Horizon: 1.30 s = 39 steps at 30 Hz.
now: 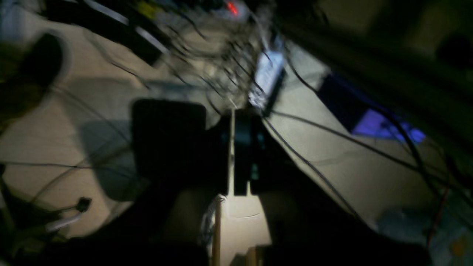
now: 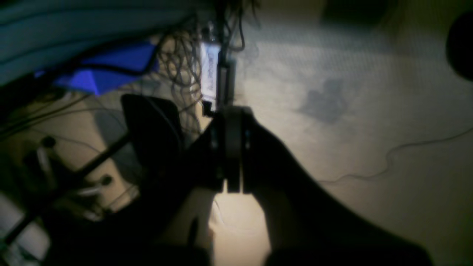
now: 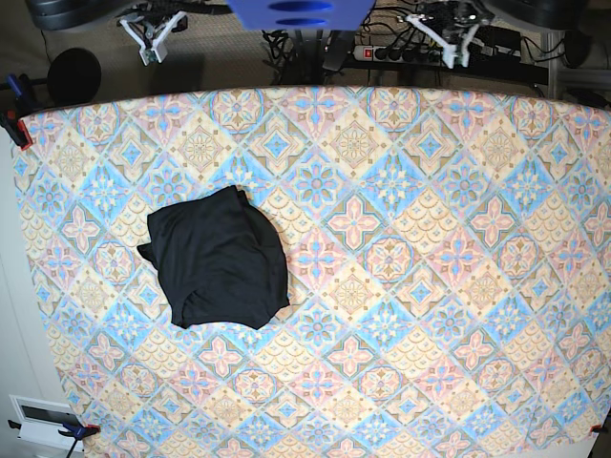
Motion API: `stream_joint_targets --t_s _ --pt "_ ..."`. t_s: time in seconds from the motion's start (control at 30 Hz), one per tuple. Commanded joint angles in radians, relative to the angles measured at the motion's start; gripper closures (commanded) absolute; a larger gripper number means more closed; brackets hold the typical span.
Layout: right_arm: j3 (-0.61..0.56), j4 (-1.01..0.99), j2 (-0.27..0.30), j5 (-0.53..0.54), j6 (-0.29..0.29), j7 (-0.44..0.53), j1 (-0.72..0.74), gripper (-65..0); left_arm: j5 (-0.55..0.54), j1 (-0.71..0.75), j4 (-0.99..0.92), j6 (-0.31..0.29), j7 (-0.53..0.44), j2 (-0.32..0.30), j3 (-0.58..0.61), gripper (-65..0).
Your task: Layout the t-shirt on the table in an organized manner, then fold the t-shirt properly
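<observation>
Nearest the camera, the bench [image 3: 401, 382] runs out in a wide sweep of pastel diamond tiles, bare all along the front edge and across the whole right-hand half. Plenty of room there to spread a garment flat. At the front left corner a small clamp [image 3: 74, 431] pins the cloth down, which looks meant to keep it from sliding when fabric is dragged over it.

Moving up and left, here's the t-shirt [image 3: 220, 260]: plain black, lying in a compact, rounded bundle well in from the left edge, with folds showing along its lower border and a corner poking out to the left. It already reads as folded over on itself. Whether that's a finished fold or a heap waiting to be laid out, I can't say. Nothing touches it.

Farther back, past the rear edge, both arms are in motion off the bench. The right gripper [image 3: 153, 33] hangs at the view's top left, the left gripper [image 3: 456, 31] at top right, each well apart from the shirt. In the blurred wrist views the jaws of both come together with nothing between them, above floor and cables. Any next reach has an unobstructed run across the cloth.
</observation>
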Motion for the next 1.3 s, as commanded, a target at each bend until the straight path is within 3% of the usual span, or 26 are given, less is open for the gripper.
stream_joint_targets --t_s 0.0,0.1,0.23,0.43,0.67,0.93,1.17,1.27 --pt "0.006 -0.041 0.006 0.001 0.001 0.009 -0.02 0.0 0.003 -0.02 -0.045 0.002 -0.029 -0.012 0.025 0.0" --pt "0.006 -0.175 0.006 -0.001 0.001 0.073 -0.005 0.0 0.002 -0.084 -0.186 0.002 -0.115 -0.012 0.117 0.0" --pt "0.006 -0.399 0.009 -0.004 0.001 0.193 0.146 0.0 0.0 -0.173 -0.386 0.002 -0.262 -0.01 0.258 0.0" --pt "0.006 -0.719 0.011 -0.005 -0.002 0.39 0.27 0.0 0.006 -0.293 -0.668 0.002 -0.453 0.056 0.406 0.0" --pt "0.013 -0.851 0.011 -0.108 -0.013 0.485 0.382 0.0 0.006 -0.387 -0.901 0.002 -0.641 0.104 0.579 0.0" --pt "0.007 -1.065 0.005 -0.202 -0.309 0.649 0.49 0.0 0.006 -0.425 -0.938 0.002 -0.657 0.119 0.602 0.0" --pt "0.015 -1.101 -0.035 -0.2 -0.346 0.673 0.534 0.0 0.0 -0.496 -0.998 0.002 -0.657 0.124 0.605 0.0" --pt "0.015 -1.1 -0.037 -0.199 -0.388 0.673 0.534 0.0 -0.001 -0.506 -0.998 0.002 -0.657 0.125 0.6 0.0"
